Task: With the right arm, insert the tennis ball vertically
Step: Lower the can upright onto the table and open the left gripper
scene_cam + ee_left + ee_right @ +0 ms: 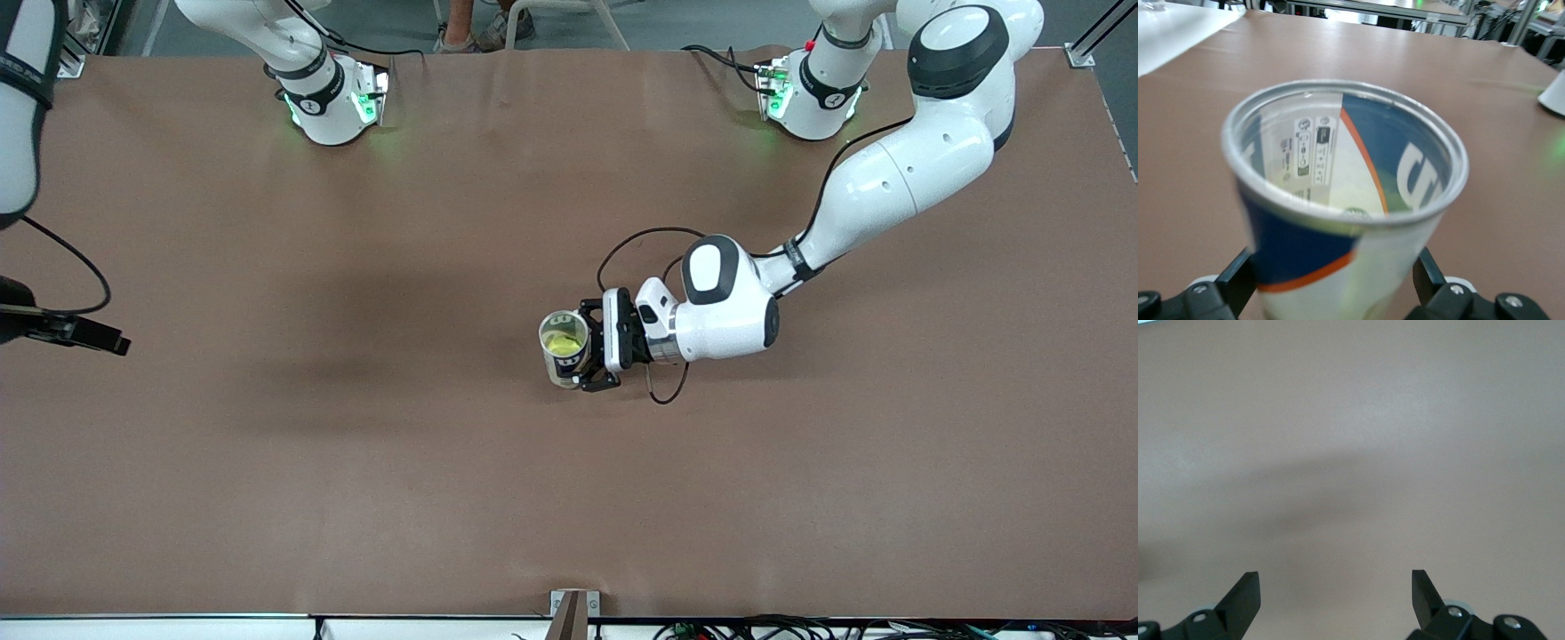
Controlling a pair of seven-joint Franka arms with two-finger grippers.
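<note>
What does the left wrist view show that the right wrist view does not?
Only the left wrist view shows the can: upright, open-topped, clear with a blue, white and orange label, standing between the left gripper fingers, which stand spread at its sides. Something yellow-green shows low inside it. Only the right wrist view shows the right gripper, its fingers open over bare table with nothing between them. Both share the brown table and a pair of black fingers at the frame's lower edge.

One tennis-ball can [564, 348] stands on the one brown worktop [356, 462], with one yellow tennis ball [561, 341] inside it. Two arms, two pincers: left pincer [590, 348], right pincer [1336, 593].
</note>
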